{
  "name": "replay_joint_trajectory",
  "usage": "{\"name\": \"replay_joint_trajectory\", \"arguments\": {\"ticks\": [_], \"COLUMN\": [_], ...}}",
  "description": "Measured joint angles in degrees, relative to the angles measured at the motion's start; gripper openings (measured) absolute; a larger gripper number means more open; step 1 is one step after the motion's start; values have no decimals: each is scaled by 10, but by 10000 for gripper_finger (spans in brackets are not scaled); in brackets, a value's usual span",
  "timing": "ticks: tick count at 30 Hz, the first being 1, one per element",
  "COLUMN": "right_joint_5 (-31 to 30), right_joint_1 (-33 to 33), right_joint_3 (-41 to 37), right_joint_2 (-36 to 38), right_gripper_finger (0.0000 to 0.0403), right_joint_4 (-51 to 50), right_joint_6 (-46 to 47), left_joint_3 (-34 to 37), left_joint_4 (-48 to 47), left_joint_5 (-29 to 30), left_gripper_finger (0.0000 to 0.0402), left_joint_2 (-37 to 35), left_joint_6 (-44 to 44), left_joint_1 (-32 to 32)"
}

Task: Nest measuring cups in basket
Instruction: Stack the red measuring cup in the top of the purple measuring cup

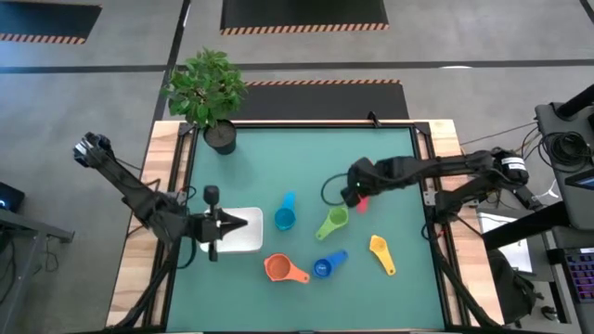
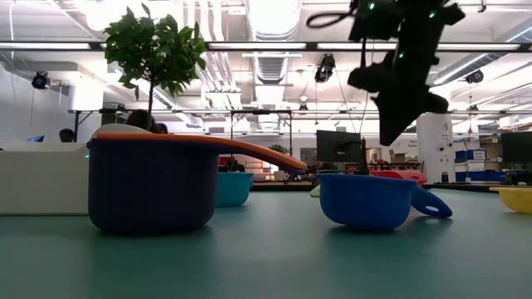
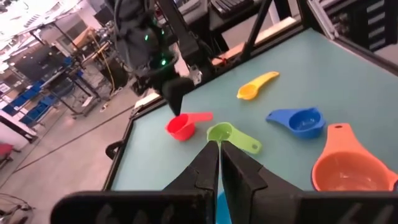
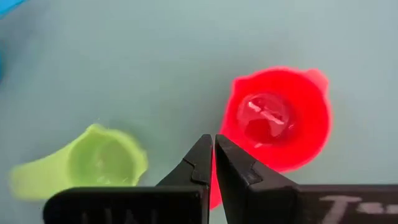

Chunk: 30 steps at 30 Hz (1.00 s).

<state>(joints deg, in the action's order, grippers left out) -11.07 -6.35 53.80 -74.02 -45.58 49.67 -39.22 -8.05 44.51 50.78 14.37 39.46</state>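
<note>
The white basket (image 1: 246,234) lies at the table's left. My left gripper (image 1: 223,223) hovers over its left part, shut and empty; it also shows in the left wrist view (image 3: 219,158). My right gripper (image 1: 356,192) is shut and empty, raised above the table (image 2: 397,124), just over the red cup (image 4: 277,118) (image 1: 363,203). The light blue (image 1: 285,217), green (image 1: 332,222), dark blue (image 1: 325,266), orange (image 1: 279,269) and yellow (image 1: 380,250) cups rest open side up on the mat. I cannot single out a purple cup.
A potted plant (image 1: 209,93) stands at the table's far left corner. In the low view a dark-walled cup with an orange rim and handle (image 2: 150,183) stands nearest. Black rails (image 1: 436,213) edge the green mat. Bare mat lies at the far middle.
</note>
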Motion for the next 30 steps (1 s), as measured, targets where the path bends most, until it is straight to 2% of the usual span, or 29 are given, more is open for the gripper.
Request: {"name": "replay_joint_trajectory", "arguments": {"ticks": [4, 7, 12, 16, 20, 26, 30], "right_joint_5": [6, 19, 17, -9, -10, -10, -11], "right_joint_1": [-31, -37, -38, -38, -38, -38, -38], "right_joint_3": [0, 0, 0, 0, 0, 0, 0], "right_joint_2": [-13, -26, -43, -53, -66, -100, -118], "right_gripper_finger": [11, 29, 90, 141, 173, 181, 165], "right_joint_4": [1, 10, 33, 30, 31, 41, 44], "right_joint_6": [-13, -19, -24, -19, -23, -31, -41], "left_joint_3": [1, 3, 4, 4, 4, 4, 4], "left_joint_4": [-2, -5, -15, -15, -15, -15, -15], "left_joint_5": [0, 0, 0, 0, 0, -1, -1], "left_gripper_finger": [0, 0, 0, 0, 0, 0, 0], "left_joint_2": [-6, -4, 2, 2, 2, 2, 2], "left_joint_6": [-12, -12, -9, -7, -7, -7, -7], "left_joint_1": [0, 1, 1, 1, 1, 1, 1]}}
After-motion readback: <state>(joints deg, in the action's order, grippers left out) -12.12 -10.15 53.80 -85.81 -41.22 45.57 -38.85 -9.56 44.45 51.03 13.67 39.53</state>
